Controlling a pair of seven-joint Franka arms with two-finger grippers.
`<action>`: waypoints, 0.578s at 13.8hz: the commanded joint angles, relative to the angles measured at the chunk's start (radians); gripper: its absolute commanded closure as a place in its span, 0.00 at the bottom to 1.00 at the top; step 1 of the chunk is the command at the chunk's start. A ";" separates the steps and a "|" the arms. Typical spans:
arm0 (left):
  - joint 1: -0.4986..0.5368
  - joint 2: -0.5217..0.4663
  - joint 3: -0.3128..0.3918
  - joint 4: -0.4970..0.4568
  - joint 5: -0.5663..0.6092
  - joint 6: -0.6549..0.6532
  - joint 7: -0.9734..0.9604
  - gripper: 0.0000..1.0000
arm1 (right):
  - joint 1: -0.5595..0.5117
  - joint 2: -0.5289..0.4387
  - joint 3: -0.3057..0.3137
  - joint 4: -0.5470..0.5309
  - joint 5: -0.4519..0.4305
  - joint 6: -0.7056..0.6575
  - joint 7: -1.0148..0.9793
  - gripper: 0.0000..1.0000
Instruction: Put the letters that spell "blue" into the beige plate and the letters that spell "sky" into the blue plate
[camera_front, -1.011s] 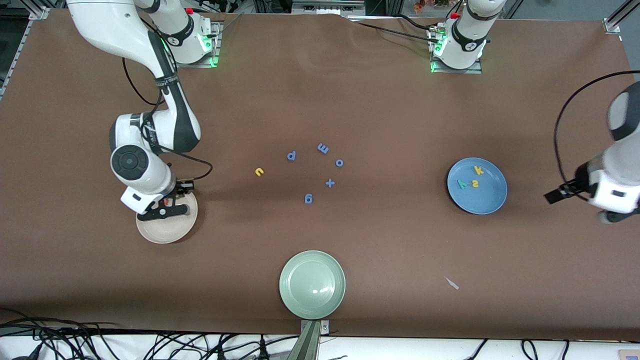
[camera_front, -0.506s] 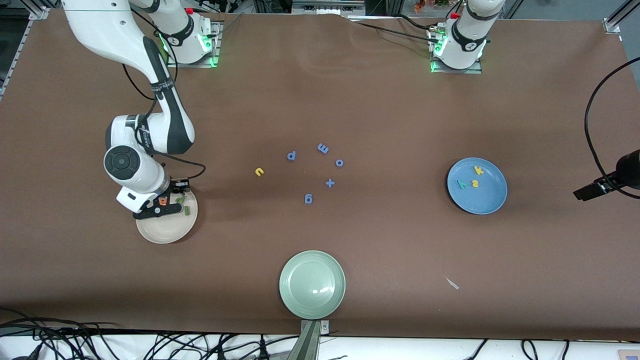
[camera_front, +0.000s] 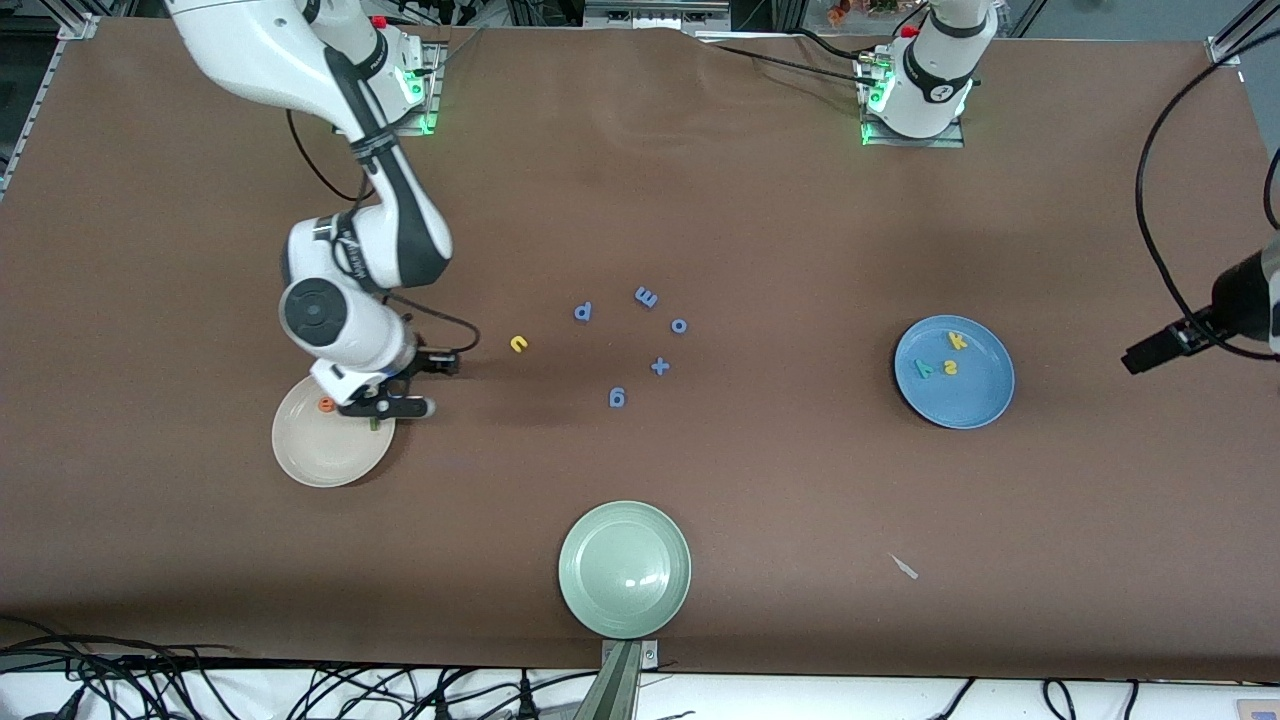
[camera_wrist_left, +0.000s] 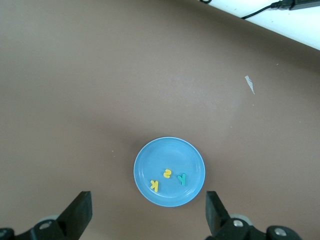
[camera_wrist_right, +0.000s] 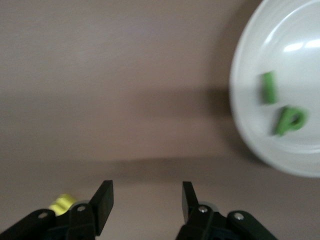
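— What sits lowest in the frame?

— The pale green plate (camera_front: 572, 570). Higher up, toward the right arm's end, the beige plate (camera_front: 310, 462) holds the orange e (camera_front: 326, 404), green d (camera_wrist_right: 290, 121) and bar l (camera_wrist_right: 269, 88).

— And the claws?

— The right claw (camera_wrist_right: 147, 197) is apart and empty over that plate's edge. The left claw (camera_wrist_left: 147, 207) gapes wide over the worktop (camera_front: 760, 480) beside the blue plate (camera_front: 988, 405), which holds k (camera_front: 957, 340), s (camera_front: 950, 367) and y (camera_front: 925, 368).

— The yellow u (camera_front: 518, 344)?

— Mid-frame on the worktop, outside any plate.
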 joint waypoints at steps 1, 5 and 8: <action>-0.128 -0.021 0.129 -0.009 -0.049 -0.015 0.031 0.00 | 0.032 -0.015 0.039 -0.033 0.013 0.034 0.179 0.36; -0.224 -0.079 0.238 -0.029 -0.112 -0.037 0.047 0.00 | 0.113 -0.022 0.048 -0.128 0.013 0.163 0.377 0.36; -0.288 -0.147 0.287 -0.081 -0.112 -0.127 0.135 0.00 | 0.134 -0.022 0.053 -0.211 0.013 0.300 0.417 0.33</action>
